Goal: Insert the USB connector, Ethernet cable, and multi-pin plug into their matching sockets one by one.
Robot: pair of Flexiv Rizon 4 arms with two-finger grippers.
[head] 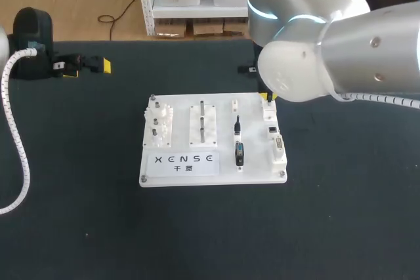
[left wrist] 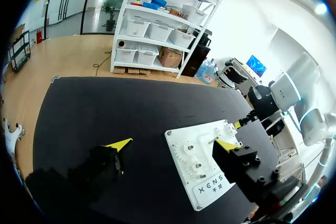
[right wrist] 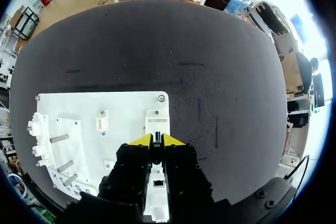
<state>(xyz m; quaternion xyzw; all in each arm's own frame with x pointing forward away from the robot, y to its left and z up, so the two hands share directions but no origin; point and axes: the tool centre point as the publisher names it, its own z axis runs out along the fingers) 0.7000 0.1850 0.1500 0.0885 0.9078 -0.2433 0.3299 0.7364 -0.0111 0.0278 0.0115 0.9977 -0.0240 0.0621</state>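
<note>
A white board [head: 177,172] lies mid-table. On it rest a thin black Ethernet cable plug [head: 237,126] and a dark multi-pin plug [head: 239,153]. White sockets [head: 275,137] line its right edge. My right gripper [head: 268,98] hangs over the board's far right corner. In the right wrist view this gripper [right wrist: 156,141] is shut on a small dark USB connector [right wrist: 156,136], just short of a white socket block [right wrist: 157,116]. My left gripper [head: 88,65] sits far left, away from the board. In the left wrist view it [left wrist: 173,145] is open and holds nothing.
The board also carries white gears [head: 159,126] at its left and upright metal pegs [head: 203,119] in its middle. A white coiled hose [head: 16,142] runs down the left side of the dark table.
</note>
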